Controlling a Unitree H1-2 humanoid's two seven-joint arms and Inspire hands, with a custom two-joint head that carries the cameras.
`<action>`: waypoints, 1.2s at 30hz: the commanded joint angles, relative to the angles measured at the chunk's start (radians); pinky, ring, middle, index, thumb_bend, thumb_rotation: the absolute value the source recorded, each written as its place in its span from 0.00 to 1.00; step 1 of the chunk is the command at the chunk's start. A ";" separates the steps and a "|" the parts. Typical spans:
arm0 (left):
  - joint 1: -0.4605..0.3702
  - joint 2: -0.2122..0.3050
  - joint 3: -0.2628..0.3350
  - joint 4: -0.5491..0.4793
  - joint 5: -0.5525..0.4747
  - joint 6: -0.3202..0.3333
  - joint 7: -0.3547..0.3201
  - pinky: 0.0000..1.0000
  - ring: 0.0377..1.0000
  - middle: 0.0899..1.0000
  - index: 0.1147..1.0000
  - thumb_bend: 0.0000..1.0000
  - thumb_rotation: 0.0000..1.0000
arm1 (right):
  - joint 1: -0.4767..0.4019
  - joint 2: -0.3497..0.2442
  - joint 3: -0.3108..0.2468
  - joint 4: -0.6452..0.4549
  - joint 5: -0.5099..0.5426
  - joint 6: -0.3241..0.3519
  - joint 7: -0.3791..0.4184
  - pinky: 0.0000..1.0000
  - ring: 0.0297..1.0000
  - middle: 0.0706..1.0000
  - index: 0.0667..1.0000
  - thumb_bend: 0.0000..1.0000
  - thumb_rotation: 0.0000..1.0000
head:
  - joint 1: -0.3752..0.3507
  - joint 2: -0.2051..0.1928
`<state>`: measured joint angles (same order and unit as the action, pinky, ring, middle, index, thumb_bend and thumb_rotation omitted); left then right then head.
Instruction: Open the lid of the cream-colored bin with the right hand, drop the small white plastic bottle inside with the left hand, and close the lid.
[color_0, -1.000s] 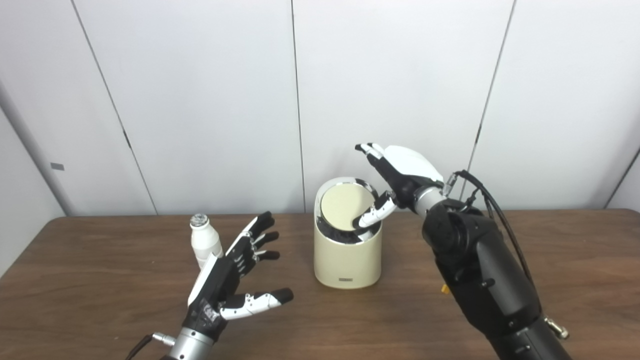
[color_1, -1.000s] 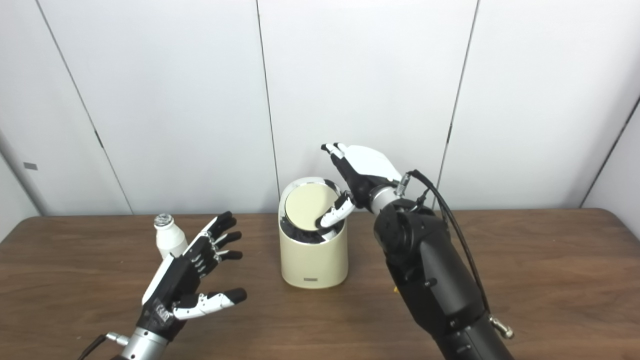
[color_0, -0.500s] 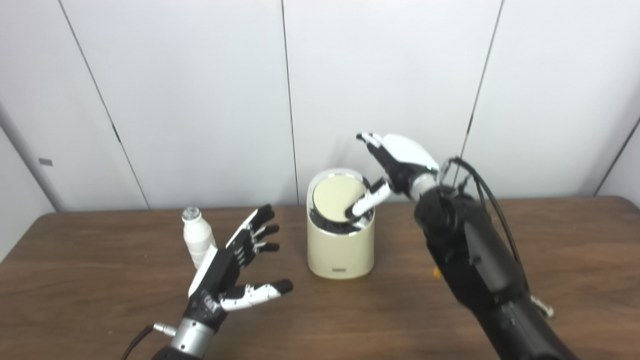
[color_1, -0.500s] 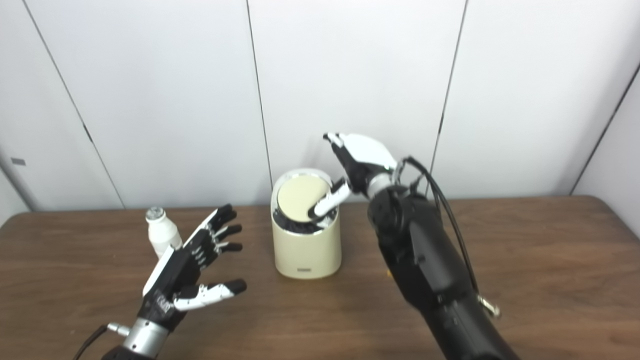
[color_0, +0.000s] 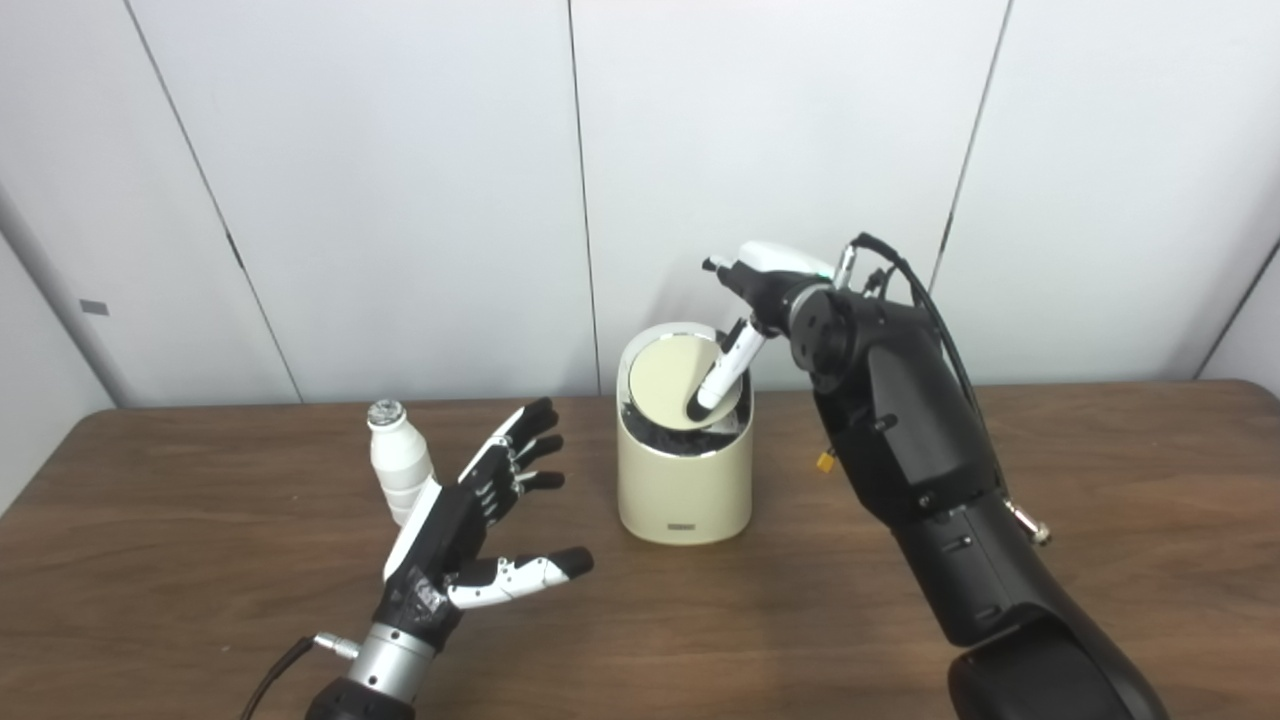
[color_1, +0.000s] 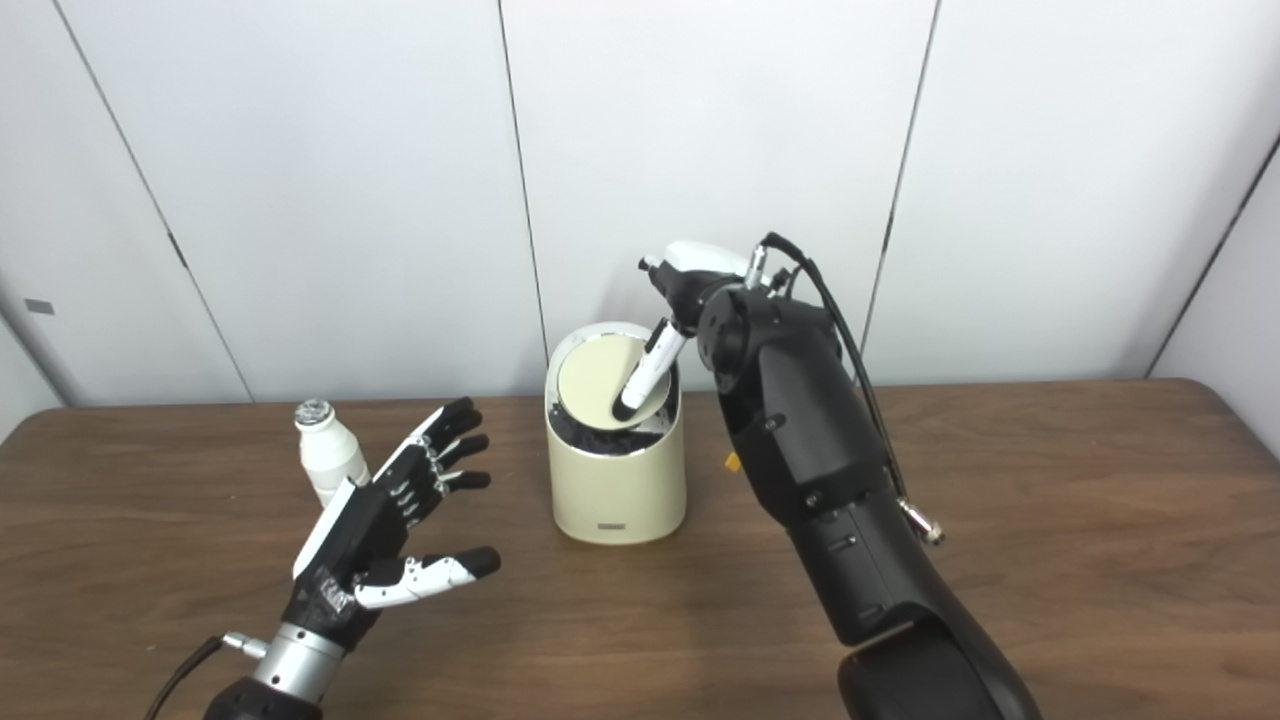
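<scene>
Starting left: bottle (color_0: 398, 478) stands upright on the table (color_0: 200, 560), just beyond my left hand (color_0: 470, 545), which is empty with fingers spread and is the nearer one. Bin (color_0: 684, 480) sits mid-table, lid (color_0: 672, 380) tilted. My right hand (color_0: 765, 295) is above it, thumb pressing the lid; other fingers mostly hidden, holding nothing.

Bin mouth (color_0: 685, 425) blocked by tilted lid (color_0: 672, 381) and right hand (color_0: 765, 290), bare table (color_0: 200, 540) around bottle (color_0: 398, 473)
</scene>
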<state>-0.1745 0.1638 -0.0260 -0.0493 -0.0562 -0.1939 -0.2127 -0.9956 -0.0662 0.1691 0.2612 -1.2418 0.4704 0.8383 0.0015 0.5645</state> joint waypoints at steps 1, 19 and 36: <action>-0.028 0.004 0.002 -0.039 -0.011 -0.011 0.001 0.79 0.89 0.93 0.96 0.87 0.26 | -0.021 0.010 0.003 -0.029 -0.029 -0.001 0.036 0.73 0.96 1.00 0.98 0.96 0.20 | 0.001 0.001; -0.031 -0.002 -0.002 -0.031 -0.004 -0.013 0.004 0.77 0.88 0.93 0.95 0.88 0.25 | 0.089 0.070 -0.268 -0.331 0.269 -0.001 -0.177 0.68 0.86 0.92 0.96 0.84 0.35 | 0.003 0.000; -0.030 0.004 0.002 -0.026 -0.002 -0.016 0.005 0.78 0.88 0.93 0.95 0.87 0.26 | 0.520 -0.027 -0.321 -0.487 0.834 -0.208 -0.541 0.76 0.89 0.93 0.95 0.87 0.43 | -0.001 -0.006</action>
<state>-0.1752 0.1613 -0.0289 -0.0486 -0.0547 -0.1901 -0.2122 -0.4577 -0.0775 -0.1476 -0.2060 -0.4644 0.3500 0.3318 0.0000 0.5584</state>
